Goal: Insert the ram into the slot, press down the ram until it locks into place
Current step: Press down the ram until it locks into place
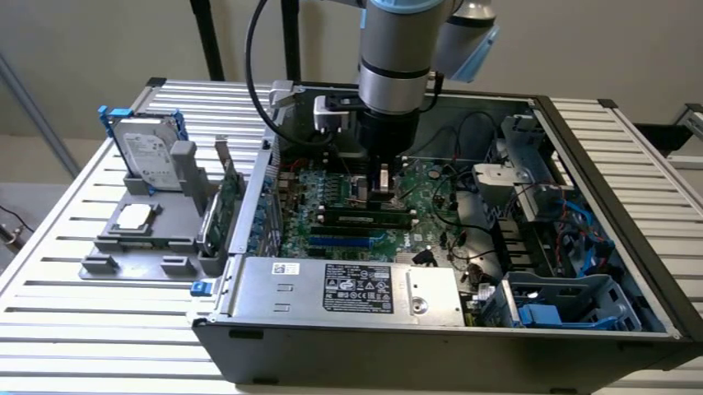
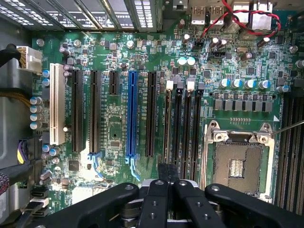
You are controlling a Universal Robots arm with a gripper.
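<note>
The ram (image 1: 360, 218) is a green stick with black chips, standing on edge along the motherboard (image 1: 329, 193) inside the open case. In the wrist view I see it edge-on as a thin brownish line (image 2: 167, 126) in the slot (image 2: 169, 95), the memory slot closest to the black expansion slots. Three alike slots (image 2: 186, 123) run parallel beside it and look bare. My gripper (image 1: 383, 197) hangs straight down over the stick's middle. Its black fingers (image 2: 156, 199) stand close together, shut on nothing.
A blue slot (image 2: 131, 114) and a white slot (image 2: 56, 104) lie beside the memory slots, and the metal processor socket (image 2: 237, 161) lies on the other side. The power supply (image 1: 351, 288), drive cage (image 1: 571, 300) and cables (image 1: 483, 239) crowd the case. A hard drive (image 1: 148, 156) and an expansion card (image 1: 229, 206) stand outside.
</note>
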